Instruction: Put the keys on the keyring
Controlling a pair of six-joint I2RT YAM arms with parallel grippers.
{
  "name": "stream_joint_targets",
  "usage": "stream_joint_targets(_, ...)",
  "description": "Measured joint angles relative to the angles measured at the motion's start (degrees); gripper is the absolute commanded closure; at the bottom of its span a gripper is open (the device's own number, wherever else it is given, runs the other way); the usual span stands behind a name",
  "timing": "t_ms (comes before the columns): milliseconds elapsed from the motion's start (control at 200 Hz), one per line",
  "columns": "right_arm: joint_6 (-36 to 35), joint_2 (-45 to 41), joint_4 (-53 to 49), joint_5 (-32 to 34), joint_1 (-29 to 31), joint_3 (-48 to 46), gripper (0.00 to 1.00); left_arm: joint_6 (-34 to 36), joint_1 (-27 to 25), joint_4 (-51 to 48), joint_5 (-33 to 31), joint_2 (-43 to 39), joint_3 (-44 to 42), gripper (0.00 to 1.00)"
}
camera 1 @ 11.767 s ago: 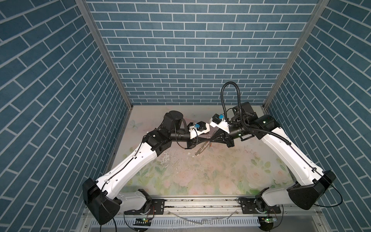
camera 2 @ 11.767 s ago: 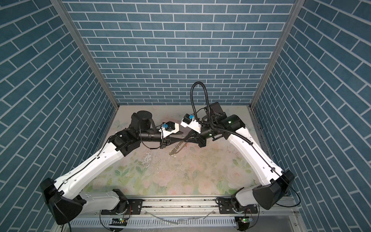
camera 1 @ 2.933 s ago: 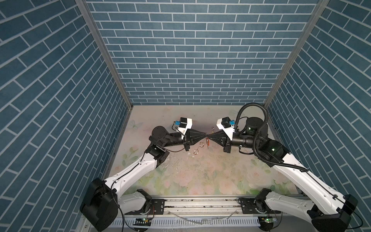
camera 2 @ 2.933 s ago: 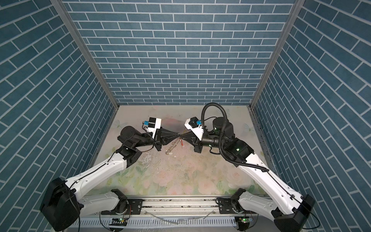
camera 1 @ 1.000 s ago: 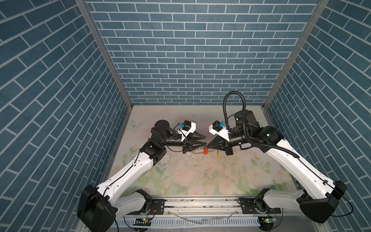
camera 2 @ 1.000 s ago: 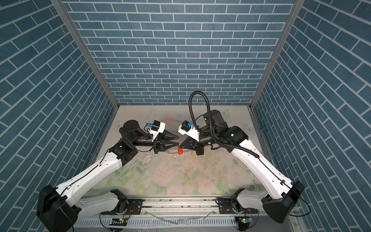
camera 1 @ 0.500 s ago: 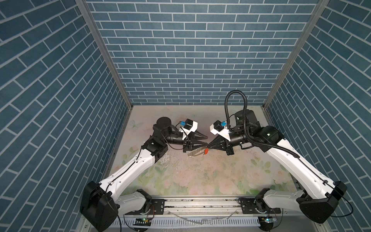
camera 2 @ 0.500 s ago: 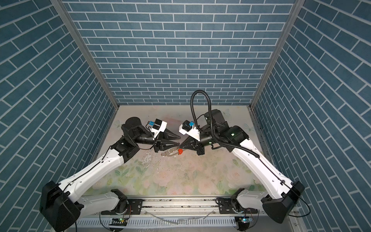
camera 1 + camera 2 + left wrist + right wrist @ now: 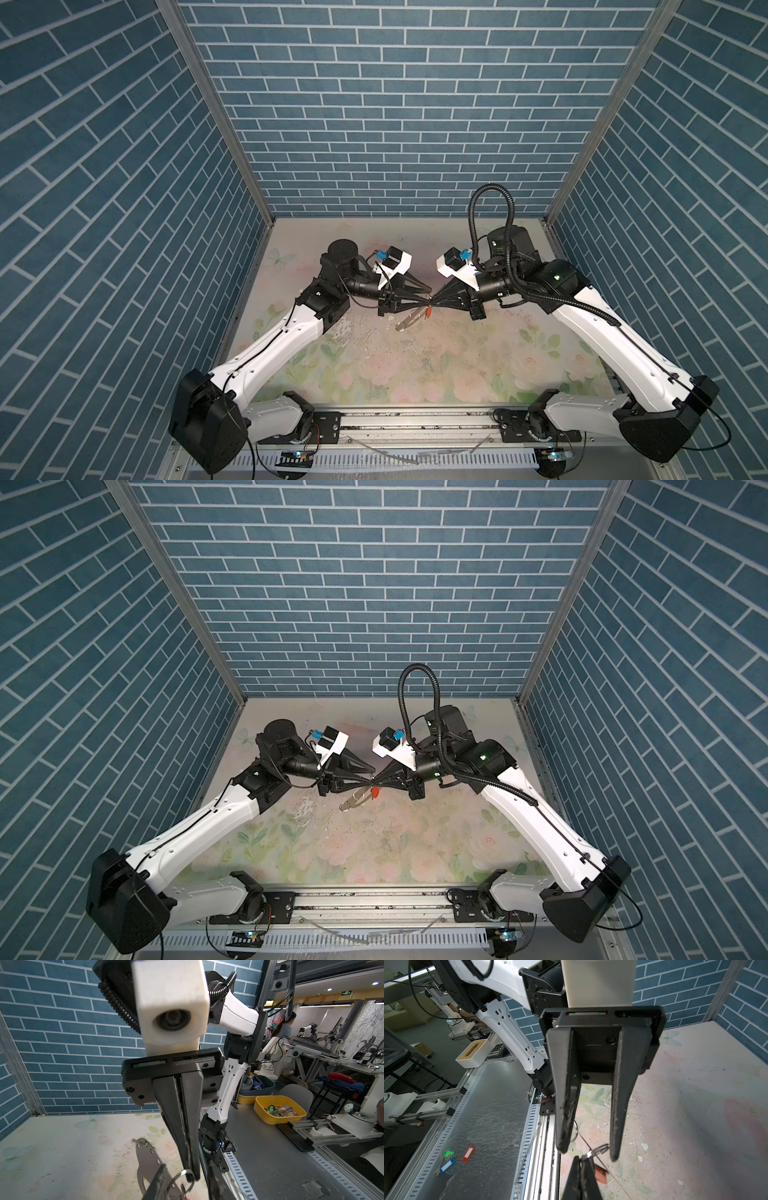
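Note:
The keyring (image 9: 409,322) (image 9: 353,801), a dark flat strap with small holes (image 9: 145,1159), hangs in the air. It slants down from my left gripper (image 9: 428,296) (image 9: 371,784), lying against one finger. That gripper's jaws stand part closed with a gap at the tips (image 9: 588,1154). My right gripper (image 9: 437,300) (image 9: 377,787) meets it tip to tip. It is shut (image 9: 580,1158) on the silver ring (image 9: 185,1171) (image 9: 599,1149) of the red-tagged key (image 9: 428,309) (image 9: 600,1174). The ring sits between my left fingers. The key's blade is hidden.
The arms meet above the middle of a floral table mat (image 9: 415,365), walled in by blue brick on three sides. Outside the cell are a yellow bin (image 9: 278,1109), a white box (image 9: 473,1053) and loose coloured key tags (image 9: 448,1159) on a metal bench.
Over the last second the two grippers have stayed tip to tip. The ring with the red tag now lies between my left fingers, and the keyring shows slanting below them.

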Motion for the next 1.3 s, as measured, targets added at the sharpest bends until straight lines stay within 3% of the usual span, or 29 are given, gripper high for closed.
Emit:
stream_joint_targets(270,0.0,-0.1,0.0,-1.1,-0.3,0.0,1.0,0.9,0.0,-2.3,0.7,0.5,0.9,0.72)
stream_joint_targets(680,0.0,-0.1,0.3,-1.6,-1.0,0.0,1.0,1.8,0.1,-4.0,1.3,0.6,1.3,1.0)
stream_joint_targets(865,0.2,-0.2,0.9,-0.8,-1.2,0.0,1.0,1.7,0.1,-4.0,0.5,0.6,1.4,1.0)
stream_joint_targets(975,0.8,-0.7,2.5,0.6,-1.3,-0.2,1.0,0.6,0.1,-2.0,-2.0,-0.3,0.4,1.0)
stream_joint_targets(1085,2.7,-2.0,5.8,2.2,-1.2,-1.6,0.88,-2.6,0.0,4.6,-6.5,-2.8,-3.5,1.0)
stream_joint_targets(1300,8.6,-5.9,14.1,7.3,-1.4,-7.5,0.81,-11.3,-0.4,19.4,-17.1,-4.5,-12.2,1.0)
